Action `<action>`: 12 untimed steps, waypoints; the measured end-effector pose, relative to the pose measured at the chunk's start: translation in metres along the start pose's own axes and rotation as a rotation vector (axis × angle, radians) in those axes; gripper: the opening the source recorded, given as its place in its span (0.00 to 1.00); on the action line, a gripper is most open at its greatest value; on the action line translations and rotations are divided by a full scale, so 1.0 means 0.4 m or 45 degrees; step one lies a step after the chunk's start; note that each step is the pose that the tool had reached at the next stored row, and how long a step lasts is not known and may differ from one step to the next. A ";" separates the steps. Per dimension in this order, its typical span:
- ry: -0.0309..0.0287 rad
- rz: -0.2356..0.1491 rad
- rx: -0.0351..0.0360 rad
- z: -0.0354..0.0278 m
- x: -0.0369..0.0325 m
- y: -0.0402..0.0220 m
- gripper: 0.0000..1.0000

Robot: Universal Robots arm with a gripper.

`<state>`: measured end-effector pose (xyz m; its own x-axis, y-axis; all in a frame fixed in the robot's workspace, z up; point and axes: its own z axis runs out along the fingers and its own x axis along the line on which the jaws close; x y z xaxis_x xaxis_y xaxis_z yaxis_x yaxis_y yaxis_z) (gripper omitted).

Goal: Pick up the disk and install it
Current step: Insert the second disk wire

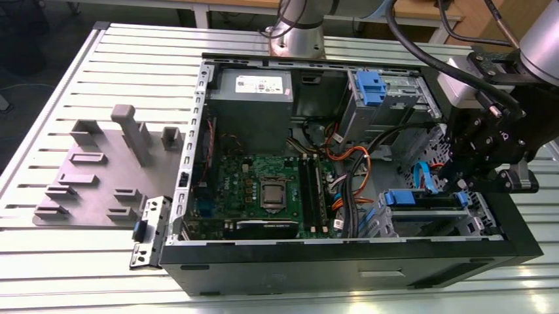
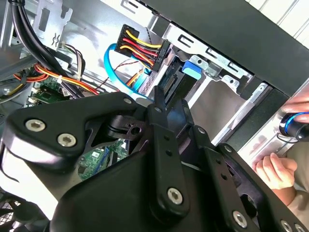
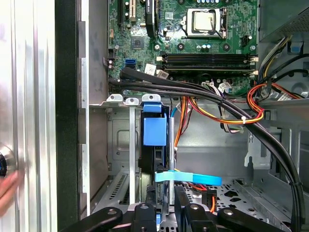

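A robot arm reaches into an open computer case (image 1: 349, 261) lying on a slatted metal surface (image 1: 52, 131), its gripper (image 1: 467, 180) lowered over the drive cage (image 1: 428, 219) at the corner of the case on the exterior view's right. The disk (image 3: 155, 145) stands on edge in that cage, slotted between the cage's metal rails, with its blue carrier tab (image 3: 154, 129) facing the motherboard (image 3: 193, 43). In the first wrist view the black jaws sit close together at the disk's near edge, one on either side of it; whether they grip it or merely flank it cannot be told.

In the second wrist view the gripper's dark linkages crowd the foreground, with the disk's blue tab (image 2: 192, 67) and its connector end visible beyond them, just beside a black power plug (image 2: 140, 46) fed by red, yellow and black wires. A light blue data cable (image 2: 113, 67) loops beside the plug.

A second drive bay with a blue carrier (image 1: 371, 88) sits at the far end of the case, near the power supply (image 1: 253, 88). A bundle of black cables (image 3: 193, 92) crosses the case between motherboard and cage. A person's hand (image 2: 277, 169) rests outside the case wall. A grey fixture block (image 1: 105, 170) lies on the surface at the exterior view's left.
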<state>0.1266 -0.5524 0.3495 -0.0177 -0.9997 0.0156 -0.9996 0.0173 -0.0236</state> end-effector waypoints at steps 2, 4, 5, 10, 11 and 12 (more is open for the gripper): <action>0.0000 0.000 0.0000 0.000 0.000 0.000 0.29; 0.0001 0.000 0.0000 0.000 0.000 0.000 0.29; 0.0001 0.000 0.0000 0.000 0.000 0.000 0.29; 0.0001 0.000 0.0000 0.001 -0.014 -0.001 0.29; 0.0001 0.000 0.0000 0.001 -0.020 -0.001 0.29; 0.0000 0.000 0.0000 0.001 -0.025 -0.001 0.29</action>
<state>0.1270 -0.5424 0.3490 -0.0177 -0.9997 0.0156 -0.9996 0.0174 -0.0236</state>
